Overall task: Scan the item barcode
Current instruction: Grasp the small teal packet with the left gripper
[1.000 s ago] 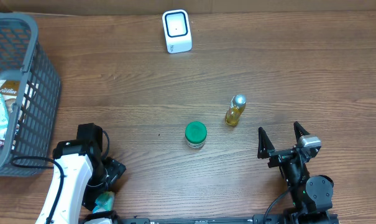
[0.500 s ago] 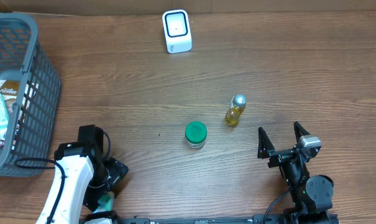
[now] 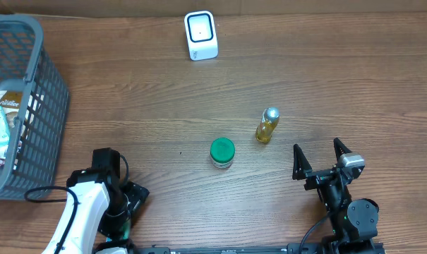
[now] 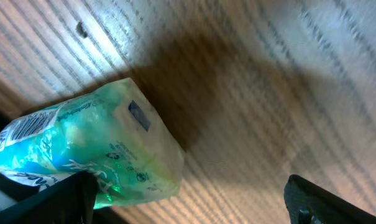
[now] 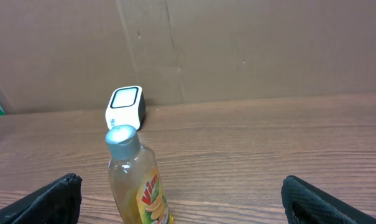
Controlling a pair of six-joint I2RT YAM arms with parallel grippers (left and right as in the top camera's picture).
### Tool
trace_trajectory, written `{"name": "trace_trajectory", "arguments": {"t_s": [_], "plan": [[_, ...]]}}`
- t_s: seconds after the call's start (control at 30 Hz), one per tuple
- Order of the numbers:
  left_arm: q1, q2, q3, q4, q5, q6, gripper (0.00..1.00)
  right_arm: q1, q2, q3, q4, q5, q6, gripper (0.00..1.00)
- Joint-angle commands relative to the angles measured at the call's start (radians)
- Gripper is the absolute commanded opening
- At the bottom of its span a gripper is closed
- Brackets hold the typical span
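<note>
1. Green-and-white packet [image 4: 94,155] lies on the wooden tabletop [image 3: 305,70] at the near-left edge, partly between the left jaws, which are spread wide with no grip.
2. Right jaws open, empty, near-right.
3. Green-lidded jar [image 3: 222,152] mid-tabletop, yellow bottle [image 3: 267,125] upright near it.
4. White scanner [image 3: 200,35] at far edge; grey basket [image 3: 49,120] far left.

Overhead is evenly lit and sharp. The left wrist view blurs, with dark shadow just right of the green packet [image 4: 88,149].

Scanner [image 3: 201,35] at the table's [image 3: 340,70] far edge, basket [image 3: 52,106] far left — jar [image 3: 222,152] mid-table, bottle [image 3: 267,125] just right of it.
</note>
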Motion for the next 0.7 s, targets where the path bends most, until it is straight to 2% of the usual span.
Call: {"name": "trace_trajectory", "arguments": {"t_s": [0.0,0.27,0.4,0.53,0.6,0.67], "plan": [[0.005,-0.015,-0.008,0.059,0.041,-0.04,0.91,0.002,-0.01,-0.01,0.003,-0.005,0.0,1.0],[0.003,-0.015,-0.008,0.35,0.132,-0.029,0.87,0.002,-0.01,-0.01,0.003,-0.005,0.0,1.0],[0.003,-0.015,-0.008,0.534,0.175,0.033,0.86,0.002,-0.01,-0.01,0.003,-0.005,0.0,1.0],[0.003,-0.015,-0.006,0.671,0.289,0.121,0.85,0.002,-0.01,-0.01,0.003,-0.005,0.0,1.0],[0.003,-0.015,0.009,0.676,0.341,0.13,0.88,0.002,-0.01,-0.01,0.003,-0.005,0.0,1.0],[0.003,-0.016,0.038,0.666,0.356,0.15,0.96,0.002,-0.01,-0.01,0.003,-0.005,0.0,1.0]]}}
